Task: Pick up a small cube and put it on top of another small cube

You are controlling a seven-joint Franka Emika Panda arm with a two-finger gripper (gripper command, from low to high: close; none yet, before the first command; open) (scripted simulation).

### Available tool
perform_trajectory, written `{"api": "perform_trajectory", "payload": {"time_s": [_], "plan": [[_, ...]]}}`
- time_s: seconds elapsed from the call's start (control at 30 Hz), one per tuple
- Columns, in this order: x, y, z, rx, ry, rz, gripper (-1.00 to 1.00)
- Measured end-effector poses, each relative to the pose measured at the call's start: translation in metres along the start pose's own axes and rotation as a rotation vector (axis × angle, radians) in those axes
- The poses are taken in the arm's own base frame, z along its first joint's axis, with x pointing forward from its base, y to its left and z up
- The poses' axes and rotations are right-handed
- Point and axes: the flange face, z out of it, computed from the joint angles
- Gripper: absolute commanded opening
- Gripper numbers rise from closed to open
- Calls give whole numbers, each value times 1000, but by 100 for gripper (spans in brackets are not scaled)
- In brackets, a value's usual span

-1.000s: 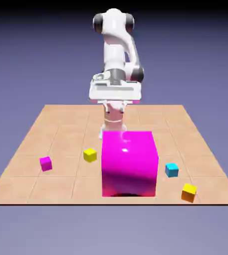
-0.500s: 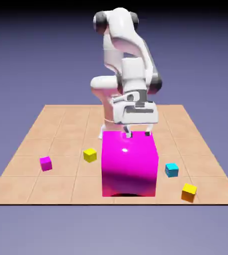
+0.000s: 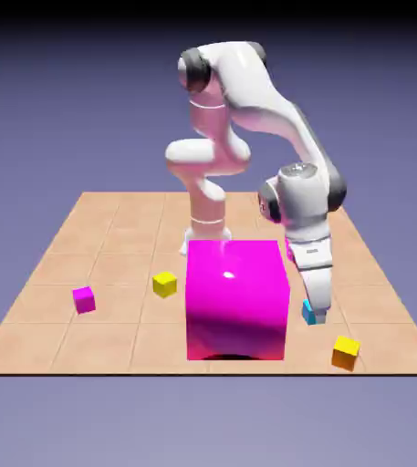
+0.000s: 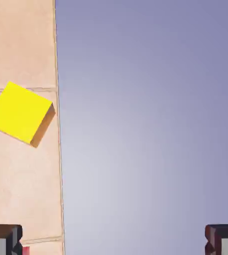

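My gripper (image 4: 114,240), jaws wide — in front of cyan cube (image 3: 308,312), partly hiding it in exterior view; orange cube (image 3: 345,354) on table (image 3: 248,367), near five o'clock from cyan cube — big magenta block (image 3: 235,299) toward nine.

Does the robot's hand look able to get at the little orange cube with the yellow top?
Probably yes: the hand is open, and nothing shows on or against the orange cube.

One robot arm (image 3: 207,155), one table (image 3: 111,264), one large magenta block (image 3: 236,299), four small cubes in all: one magenta (image 3: 84,300), one yellow (image 3: 164,285), one cyan (image 3: 309,312), one orange with a yellowish top (image 3: 346,353)
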Motion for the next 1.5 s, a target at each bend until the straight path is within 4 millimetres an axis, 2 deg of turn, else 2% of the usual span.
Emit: {"api": "perform_trajectory", "payload": {"time_s": [0.37,0.43,0.57,0.63,0.7,0.73,0.8,0.9,1.07,1.23,1.3,1.37,1.47,1.5], "plan": [[49,-40,108,299,-36,-506,0],[45,-43,116,352,-51,-620,0],[28,-41,114,449,-89,-871,0],[25,-40,113,461,-93,-906,0],[14,-51,158,461,-93,-905,0],[7,-56,178,461,-93,-906,-100],[7,-56,178,461,-94,-906,-100],[25,-42,113,462,-96,-913,-100],[1,-97,81,511,-137,-1223,-100],[-36,-147,59,574,-209,-1520,-100],[-55,-165,54,606,-247,-1632,-100],[-60,-169,52,615,-257,-1660,-100],[-85,-175,102,614,-257,-1659,-100],[-91,-177,113,615,-257,-1660,100]]}}
